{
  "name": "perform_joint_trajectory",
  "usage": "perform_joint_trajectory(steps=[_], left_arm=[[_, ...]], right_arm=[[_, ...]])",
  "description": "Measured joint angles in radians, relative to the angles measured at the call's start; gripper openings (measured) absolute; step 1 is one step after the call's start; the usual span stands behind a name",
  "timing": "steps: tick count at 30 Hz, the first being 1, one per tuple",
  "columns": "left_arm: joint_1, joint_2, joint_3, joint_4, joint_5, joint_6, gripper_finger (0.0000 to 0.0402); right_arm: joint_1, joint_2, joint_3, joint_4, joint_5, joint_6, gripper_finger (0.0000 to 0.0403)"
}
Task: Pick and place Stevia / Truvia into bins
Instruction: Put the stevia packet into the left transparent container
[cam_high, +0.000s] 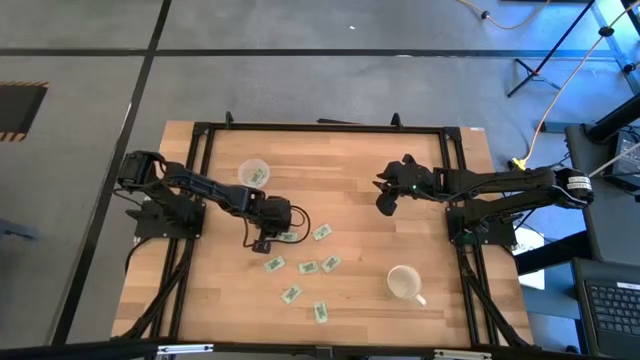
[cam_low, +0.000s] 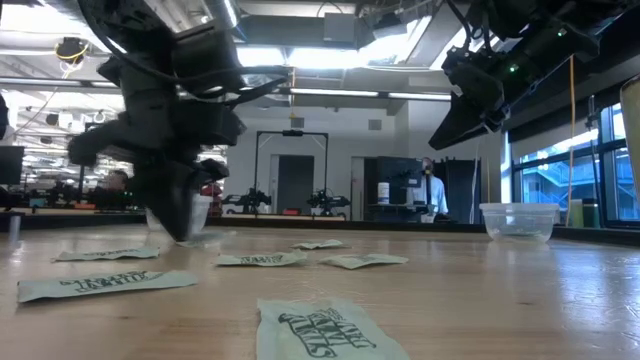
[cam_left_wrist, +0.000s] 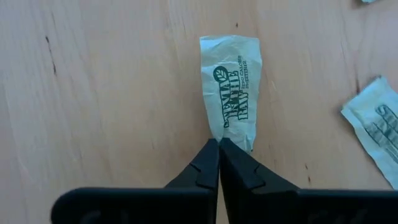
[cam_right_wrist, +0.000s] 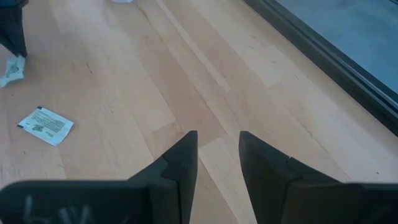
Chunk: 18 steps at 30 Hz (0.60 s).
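While the table: (cam_high: 420, 215) holds the whole job, the left half carries the work, with a clear cup (cam_high: 254, 174) near the far-left corner and loose packets (cam_high: 308, 267) scattered toward the near middle.
Nearer arm: the left gripper (cam_high: 263, 243) is down among the packets; the right gripper (cam_high: 385, 203) hangs well apart, raised, its fingers a narrow gap apart and holding nothing.
Left tool: fingertips pressed together on the end of one packet (cam_left_wrist: 231, 87), pinching it.
Packet axis: its long side runs straight out ahead of the fingers.
Bearing for the carry: I judge the cup lies beyond the gripper, toward the far edge.
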Motion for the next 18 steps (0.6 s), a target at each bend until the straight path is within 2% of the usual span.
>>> perform_joint_trajectory(steps=[4,11,15,18], left_arm=[[0.015,-0.087,-0.007,-0.083,0.034,-0.009,0.0002],[0.111,-0.316,-0.003,-0.189,0.002,-0.178,0.0002],[0.177,-0.438,-0.003,-0.266,-0.06,-0.239,0.0002],[0.229,-0.505,-0.003,-0.358,-0.151,-0.278,0.0002]], right_arm=[[0.0,0.0,0.0,-0.004,0.0,0.0,0.0121],[0.0,0.0,0.0,0.0,0.0,-0.001,0.0121],[0.0,0.0,0.0,-0.003,0.0,-0.001,0.0121],[0.0,0.0,0.0,-0.003,0.0,-0.001,0.0121]])
